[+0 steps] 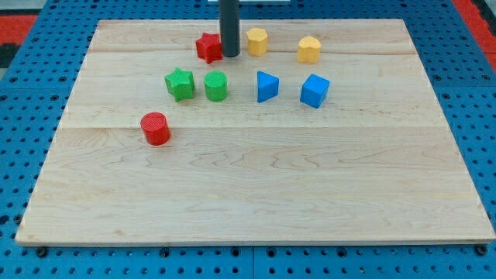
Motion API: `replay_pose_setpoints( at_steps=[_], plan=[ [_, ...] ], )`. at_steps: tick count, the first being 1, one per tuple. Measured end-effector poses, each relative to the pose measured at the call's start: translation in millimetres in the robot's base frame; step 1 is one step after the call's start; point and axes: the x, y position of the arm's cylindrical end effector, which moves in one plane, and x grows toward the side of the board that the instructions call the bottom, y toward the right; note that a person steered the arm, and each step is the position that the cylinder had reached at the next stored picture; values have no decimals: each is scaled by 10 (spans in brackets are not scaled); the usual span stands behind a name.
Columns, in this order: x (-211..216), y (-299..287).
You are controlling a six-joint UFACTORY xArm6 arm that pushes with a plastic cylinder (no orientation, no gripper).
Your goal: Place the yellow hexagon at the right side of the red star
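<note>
The red star [208, 47] lies near the view's top, left of centre. The yellow hexagon [257, 41] lies a short way to its right. My dark rod comes down between them, and my tip [230, 56] rests on the board right against the star's right side, a small gap left of the hexagon. A second yellow block [309, 49], its shape unclear, lies further to the view's right.
Below these stand a green star [179, 84], a green cylinder [216, 86], a blue triangular block [266, 86] and a blue cube [315, 90] in a row. A red cylinder [156, 129] sits lower left. The wooden board [248, 201] lies on a blue pegboard.
</note>
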Motion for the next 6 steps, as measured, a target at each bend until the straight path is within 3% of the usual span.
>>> replay_pose_setpoints(
  at_steps=[1,3,4,6],
  plan=[
    [-422,22],
    [-793,601],
    [-775,772],
    [-395,403]
  ],
)
